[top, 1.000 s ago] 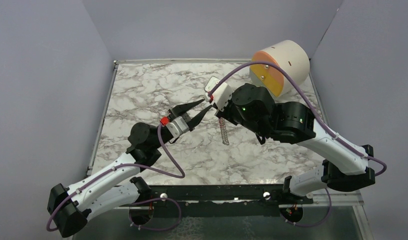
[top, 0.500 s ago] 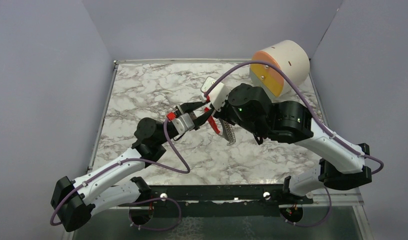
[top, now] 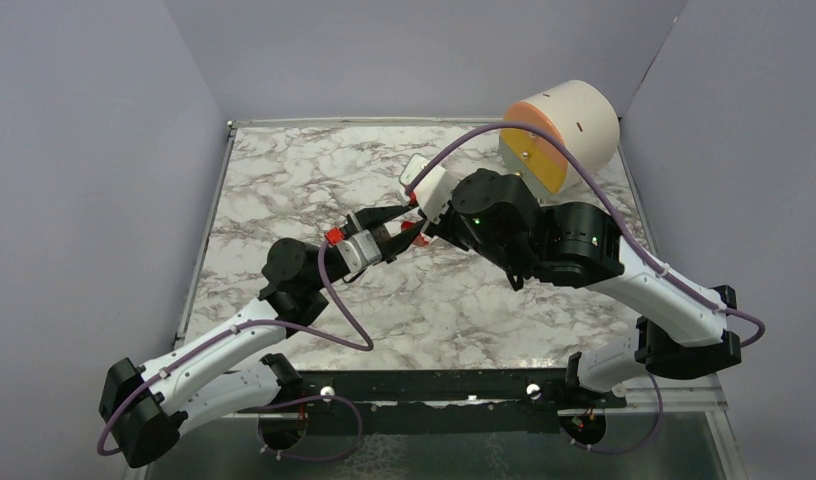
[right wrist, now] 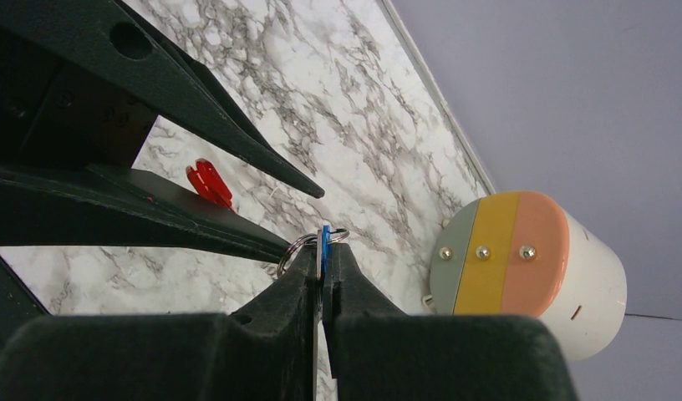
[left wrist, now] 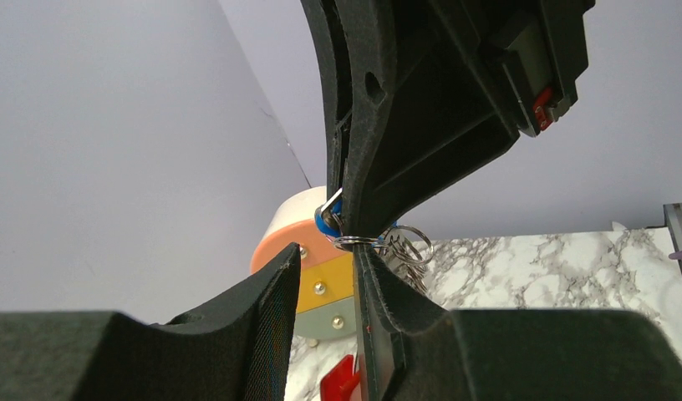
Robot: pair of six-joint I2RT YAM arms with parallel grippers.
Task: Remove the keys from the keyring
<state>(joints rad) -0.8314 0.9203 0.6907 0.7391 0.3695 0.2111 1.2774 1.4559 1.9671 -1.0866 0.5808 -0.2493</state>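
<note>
My right pincer [right wrist: 323, 259] is pressed together on the blue-headed key [right wrist: 325, 237], holding the keys [left wrist: 409, 251] up over the table's [top: 284, 180] middle so the silver keyring [right wrist: 208, 180] dangles free. My left pincer [left wrist: 325, 261] is spread on either side of it, ready to tug.

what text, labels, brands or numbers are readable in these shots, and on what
None: no words, numbers or logos can be read in any view.
The round drawer unit shows only plain colour bands and metal studs.
The blue-headed key, pinched in the right end effector, is seen edge-on, so any stamp is hidden.
</note>
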